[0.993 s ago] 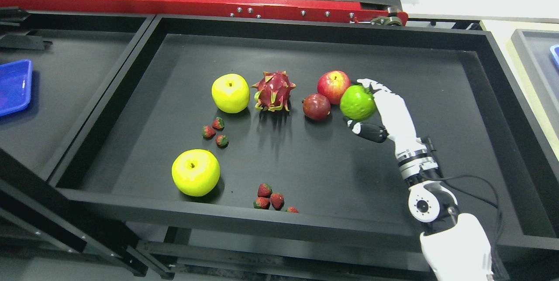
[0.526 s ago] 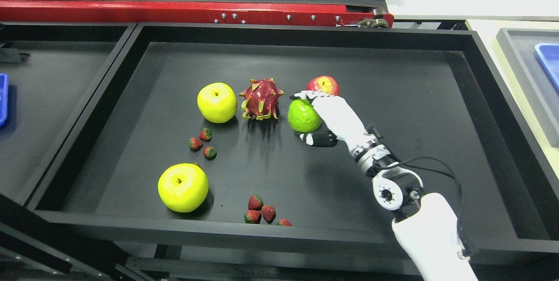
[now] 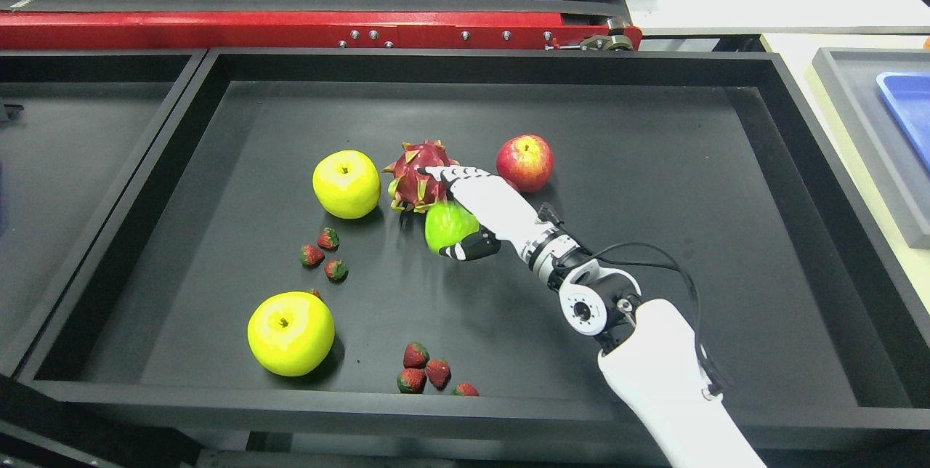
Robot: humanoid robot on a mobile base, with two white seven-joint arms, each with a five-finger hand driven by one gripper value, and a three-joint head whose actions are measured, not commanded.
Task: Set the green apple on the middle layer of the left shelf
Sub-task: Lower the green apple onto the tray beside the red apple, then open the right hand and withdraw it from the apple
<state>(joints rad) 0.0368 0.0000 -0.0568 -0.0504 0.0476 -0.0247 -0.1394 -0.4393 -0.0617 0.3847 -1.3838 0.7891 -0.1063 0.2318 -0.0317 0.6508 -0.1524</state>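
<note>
right hand (image 3: pixel 472 217) | fingers wrapped round apple (image 3: pixel 445 227) (thumb under) | likely light, stiff, smooth skin may slip | hold across widest part | near dragonfruit (image 3: pixel 415 176)

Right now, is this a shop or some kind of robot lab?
Probably a robot test lab set up like a fruit shelf. A white robot hand grips a shiny green apple over a big black shelf tray of plastic-looking fruit, such as a glossy yellow apple, with a red metal rail behind.
</note>
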